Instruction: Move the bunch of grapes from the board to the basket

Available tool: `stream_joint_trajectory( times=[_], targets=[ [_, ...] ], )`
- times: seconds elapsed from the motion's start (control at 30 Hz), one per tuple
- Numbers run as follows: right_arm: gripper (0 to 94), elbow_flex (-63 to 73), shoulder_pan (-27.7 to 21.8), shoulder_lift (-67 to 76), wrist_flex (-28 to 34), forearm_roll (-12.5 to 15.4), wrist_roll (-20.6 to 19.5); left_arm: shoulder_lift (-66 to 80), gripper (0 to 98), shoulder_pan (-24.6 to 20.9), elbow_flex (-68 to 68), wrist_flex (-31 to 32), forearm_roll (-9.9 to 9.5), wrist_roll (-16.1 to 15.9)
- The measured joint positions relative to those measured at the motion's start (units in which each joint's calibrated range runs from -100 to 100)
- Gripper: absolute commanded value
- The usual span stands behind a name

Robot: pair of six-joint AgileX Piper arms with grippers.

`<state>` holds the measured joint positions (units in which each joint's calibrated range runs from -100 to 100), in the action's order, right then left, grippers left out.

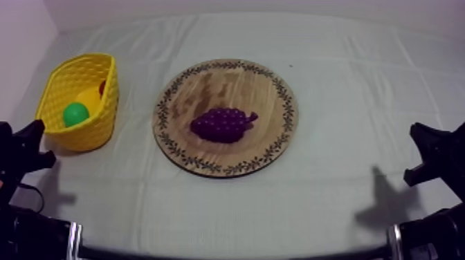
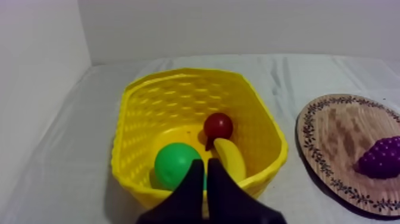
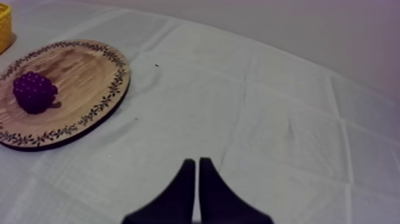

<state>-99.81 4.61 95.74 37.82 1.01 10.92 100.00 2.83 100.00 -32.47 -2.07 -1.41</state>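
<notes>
We see the bunch of grapes lying on the round wooden board, a little nearer to us than its middle, stem end toward our right side. The board rests in the middle of the counter on the creased cloth. The yellow basket stands at our left, apart from the board.

Our left claw hangs at the basket's near wall, its fingers pressed together into a narrow wedge with nothing between them. Those fingers hide part of the wall and the near end of the banana inside. Beside the banana lies a round green fruit whose kind we cannot make out, and behind them a small red fruit. From above, the basket wall covers most of the red fruit. In the left wrist view the board and the grapes are cut off at the edge.

Our right claw is likewise closed to a thin wedge, empty, over bare cloth and well apart from the board. In that view the board's left side is cut off, and we see just a sliver of the basket beyond it.

From above, our left arm and right arm sit low at either side, cut off by the edges.
</notes>
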Motion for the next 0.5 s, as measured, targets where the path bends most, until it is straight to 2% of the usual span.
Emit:
stream_joint_trajectory(
  times=[0.17,0.5],
  targets=[
    [0.4,0.0,0.0,0.0,0.0,0.0,0.0,0.0,0.0,0.0,0.0,0.0,-0.06,-0.8],
    [0.4,0.0,0.0,0.0,0.0,0.0,0.0,0.0,0.0,0.0,0.0,0.0,-0.06,-0.3]
  ],
)
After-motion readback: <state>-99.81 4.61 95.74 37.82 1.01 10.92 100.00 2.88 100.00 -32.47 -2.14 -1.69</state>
